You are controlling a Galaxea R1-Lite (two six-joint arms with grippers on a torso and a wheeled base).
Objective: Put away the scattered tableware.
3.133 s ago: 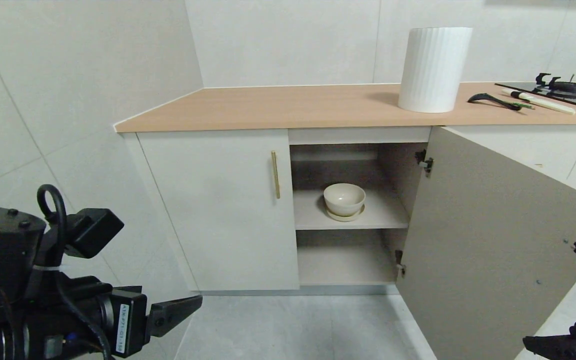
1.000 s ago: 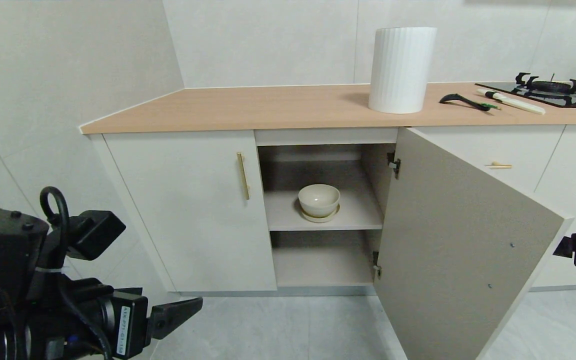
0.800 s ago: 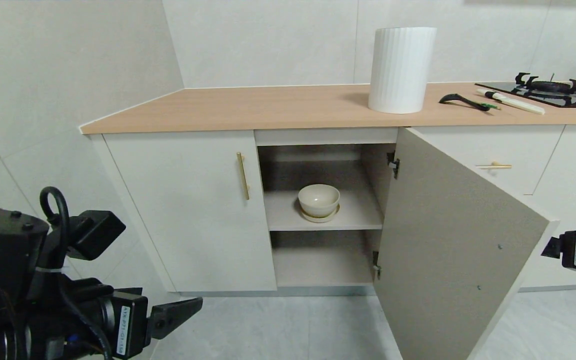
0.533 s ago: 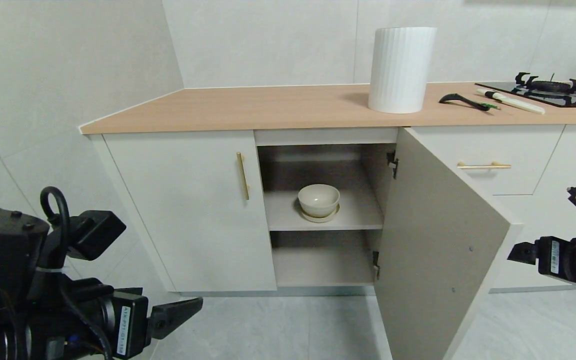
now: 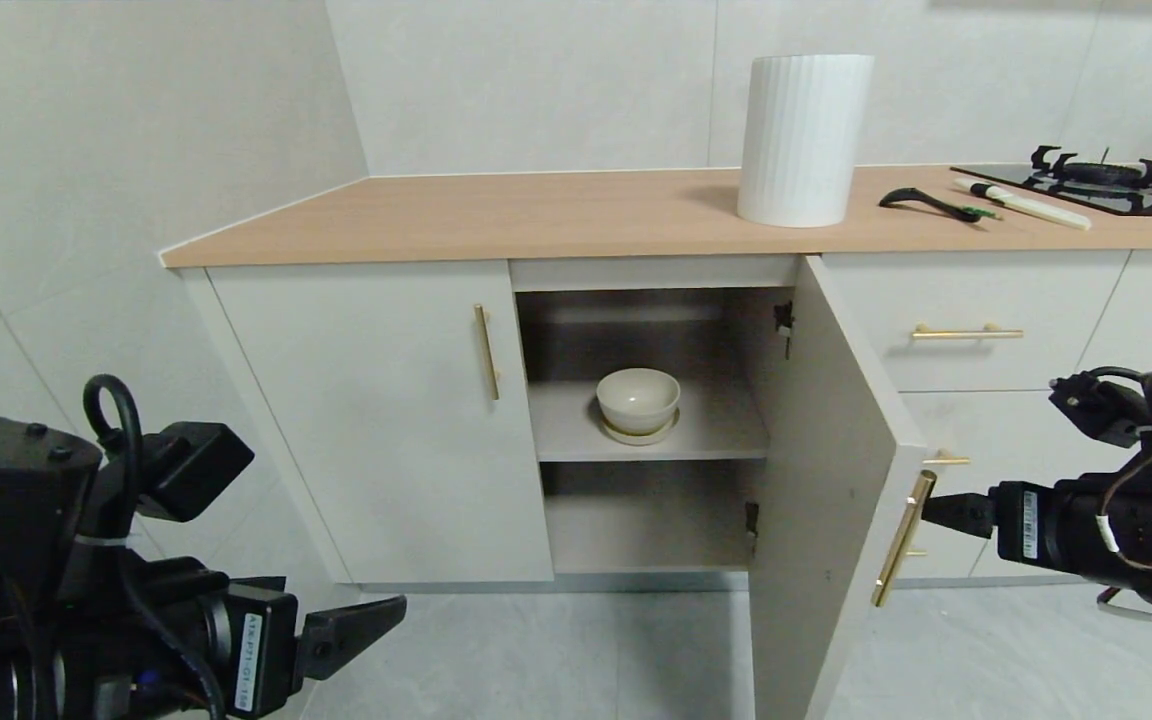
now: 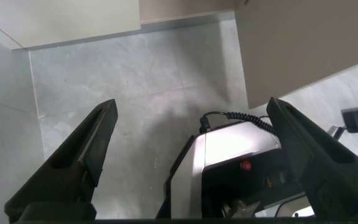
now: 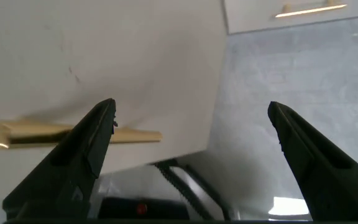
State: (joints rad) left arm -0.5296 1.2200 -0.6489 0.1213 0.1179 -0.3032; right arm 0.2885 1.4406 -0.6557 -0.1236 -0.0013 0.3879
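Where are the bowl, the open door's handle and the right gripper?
bowl (image 5: 638, 398): head view, outer wall.
door handle (image 5: 902, 540): head view, middle of the gold bar.
right gripper (image 5: 941, 512): head view, between its fingertips.

Head high, wrists low, door (image 5: 836, 470) shared

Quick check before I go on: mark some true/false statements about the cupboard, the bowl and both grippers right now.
The bowl sits on the cupboard's upper shelf. True.
The right door is fully shut. False: it stands partly open.
The right gripper is shut on the door handle. False: it is open, close by the handle.
The left gripper is open, low near the floor. True.
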